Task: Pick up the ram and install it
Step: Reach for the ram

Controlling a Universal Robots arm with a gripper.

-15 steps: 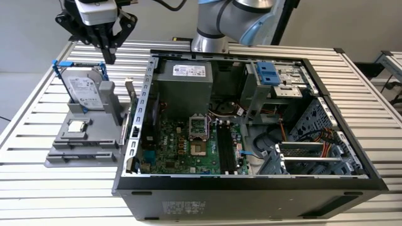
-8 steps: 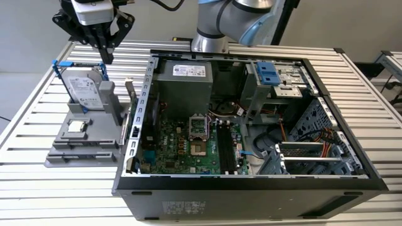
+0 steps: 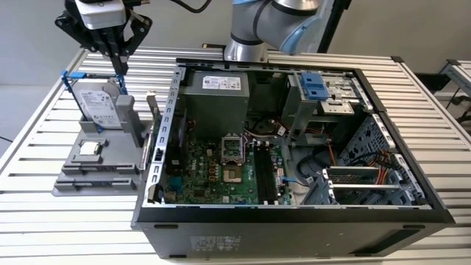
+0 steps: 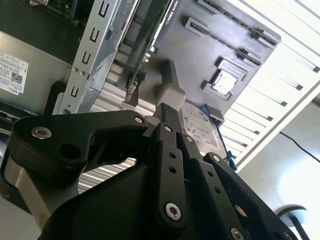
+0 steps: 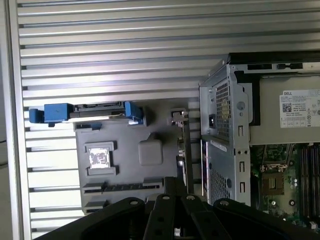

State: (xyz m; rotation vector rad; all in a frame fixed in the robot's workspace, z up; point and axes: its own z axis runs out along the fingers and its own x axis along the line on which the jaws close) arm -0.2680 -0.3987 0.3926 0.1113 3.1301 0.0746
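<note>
The ram (image 3: 154,110) is a thin dark board standing on its edge in the grey holder (image 3: 99,165), at the exterior view's front end. It is also seen edge-on in both wrist views (image 5: 187,150) (image 4: 142,65). My gripper (image 3: 121,69) hangs above the holder's far end, over the hard drive and behind the ram in the exterior view, apart from it. Its fingers (image 4: 168,112) are shut with nothing between them. The black memory slots (image 3: 263,165) lie on the motherboard inside the open case.
A silver hard drive (image 3: 96,107) with blue rails stands in the holder, with a small square processor chip (image 3: 90,148) in front of it. The open computer case (image 3: 294,212) fills the middle of the slatted metal table (image 3: 44,221). The arm's base (image 3: 246,49) stands behind the case.
</note>
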